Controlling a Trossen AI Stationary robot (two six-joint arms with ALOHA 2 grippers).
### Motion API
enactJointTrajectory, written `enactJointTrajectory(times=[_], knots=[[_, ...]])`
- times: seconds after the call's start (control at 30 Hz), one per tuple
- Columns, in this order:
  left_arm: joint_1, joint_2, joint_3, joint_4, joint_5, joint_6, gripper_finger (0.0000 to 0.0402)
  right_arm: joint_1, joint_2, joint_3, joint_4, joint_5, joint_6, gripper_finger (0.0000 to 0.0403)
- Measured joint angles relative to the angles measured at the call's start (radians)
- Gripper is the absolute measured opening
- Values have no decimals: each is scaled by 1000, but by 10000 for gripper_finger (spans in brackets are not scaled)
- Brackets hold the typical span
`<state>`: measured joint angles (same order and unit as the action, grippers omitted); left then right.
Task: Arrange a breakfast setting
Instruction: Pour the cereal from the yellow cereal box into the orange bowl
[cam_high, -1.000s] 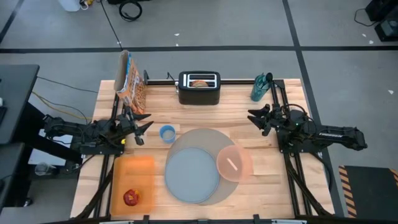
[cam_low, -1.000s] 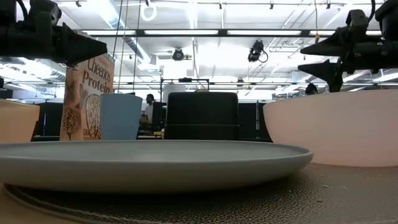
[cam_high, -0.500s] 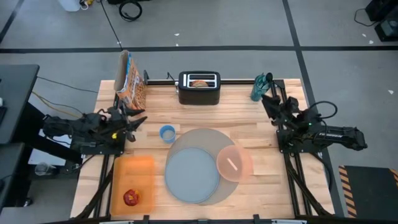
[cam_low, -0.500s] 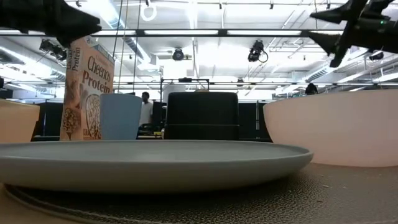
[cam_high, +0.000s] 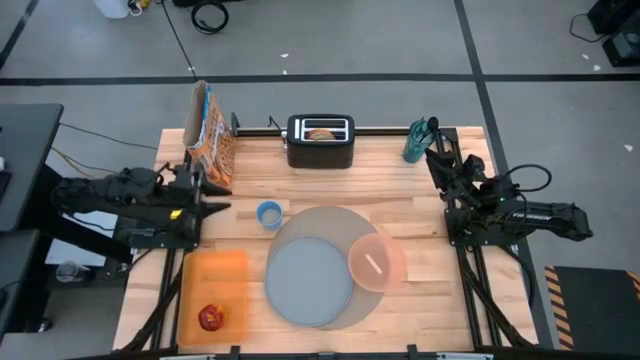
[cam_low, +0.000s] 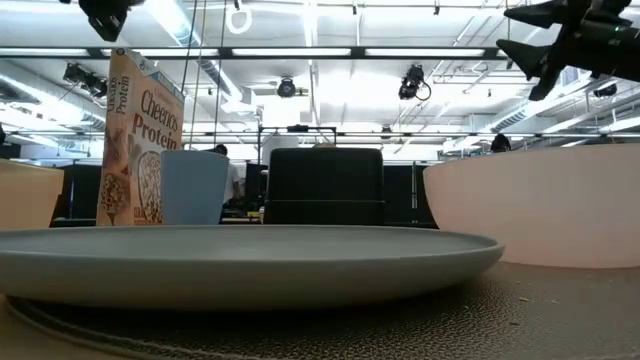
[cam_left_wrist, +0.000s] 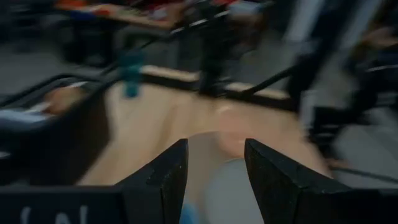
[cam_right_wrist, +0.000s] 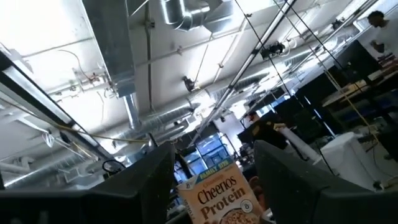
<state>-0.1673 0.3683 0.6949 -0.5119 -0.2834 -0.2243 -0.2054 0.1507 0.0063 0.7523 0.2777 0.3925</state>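
From my station I see the main risk at the toaster (cam_high: 320, 141): the bagel (cam_high: 320, 133) sits in its slot at the back of the desk (cam_high: 400, 200), and a claw that goes in not straight could tip the toaster or tear the bagel. A second risk is the cereal box (cam_high: 207, 135), which stands upright just beside the left claw (cam_high: 212, 192); a careless swing could push it over.

The left arm lies folded at the left edge of the desk, and its claw is open and empty, near the small blue cup (cam_high: 268, 214) but not touching it. The right arm is drawn back at the right edge, with the right claw (cam_high: 436, 160) raised and tilted upward, its fingers apart and holding nothing.

The plate (cam_high: 309, 281) lies on the grey mat (cam_high: 330, 217), with the pink bowl (cam_high: 377, 263) beside it. The apple (cam_high: 210, 318) waits on the orange board (cam_high: 212, 275).
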Motion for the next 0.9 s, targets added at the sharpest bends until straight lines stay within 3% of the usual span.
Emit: enactJointTrajectory(times=[0.1,0.23,0.3,0.47,0.7,0.8,0.9], knots=[[0,73,79,-75,-103,11,167,0,30,20,14,-10,-37,228],[0,176,191,-130,-112,45,167,0,93,82,11,-107,-111,228],[-1,241,273,-236,-112,22,167,0,131,110,10,-139,-159,228],[0,420,429,-632,-26,-236,167,0,227,151,10,-148,-263,228],[-7,599,445,-955,240,-571,167,0,332,177,28,-155,-338,228],[-38,629,445,-1068,245,-688,167,0,363,178,59,-175,-356,228],[-89,617,448,-1036,182,-765,167,0,381,179,86,-193,-377,228]])
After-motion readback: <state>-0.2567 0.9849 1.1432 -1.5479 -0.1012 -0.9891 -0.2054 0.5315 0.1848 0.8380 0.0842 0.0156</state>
